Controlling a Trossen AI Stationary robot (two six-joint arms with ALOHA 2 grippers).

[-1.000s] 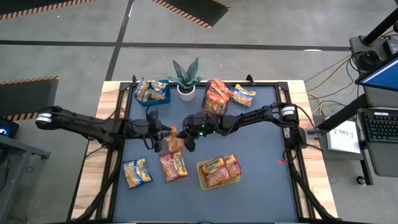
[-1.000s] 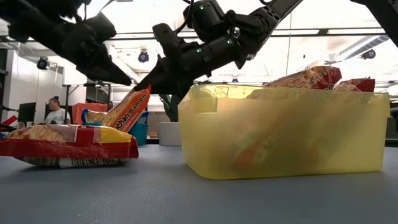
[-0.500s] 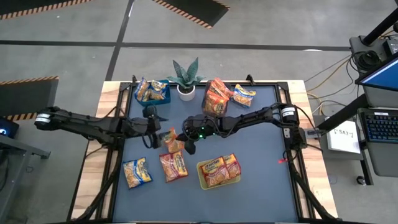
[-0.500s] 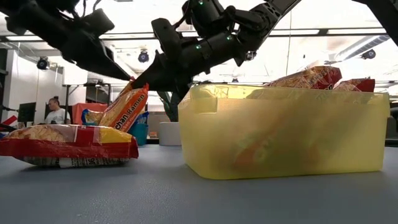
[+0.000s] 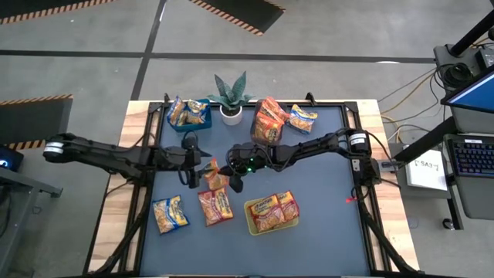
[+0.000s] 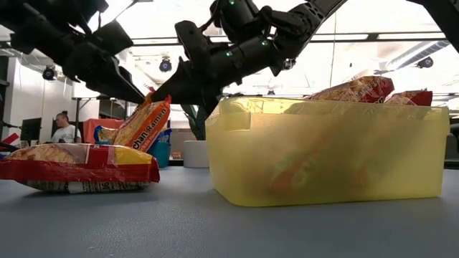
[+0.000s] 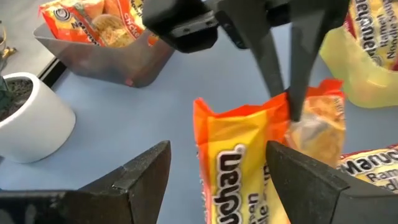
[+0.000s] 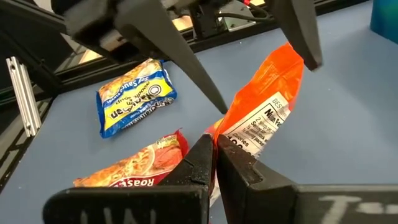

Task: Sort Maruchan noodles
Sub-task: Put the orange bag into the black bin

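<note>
Open workshop floor w/ hazard-striped mats around; blue-grey surface (image 5: 324, 185) on a wooden frame, seen from above. A person sits far back in the room in the low view.

Both dark arms reach in to mid-surface and meet there. Left tool (image 5: 202, 171) comes from the left side; fingers spread wide on either side of the orange packet (image 5: 215, 177), apart from it in the left wrist view, not gripping. Right tool (image 5: 229, 176) comes from the right side; fingers closed, pinching the top edge of that same orange packet (image 7: 249, 168), which stands tilted, lower end at the surface.

Bins next: yellow-green bin (image 5: 252, 218) near front centre, holds 2 packets, tops sticking above the rim in the low view. Blue bin (image 5: 189, 123) at back left, holds yellow-blue packets. Dark clear bin (image 5: 259, 137) at back centre, orange packets piled in it. White pot w/ a spiky plant (image 5: 230, 94) stands between the blue and dark bins.

Loose packets: red packet (image 5: 216, 206) lies flat just left of the yellow-green bin, just in front of the held one. Yellow-blue packet (image 5: 169, 214) flat at front left, well apart from the bins. Another yellow-blue packet (image 5: 302, 118) flat at back, just right of the dark bin
</note>
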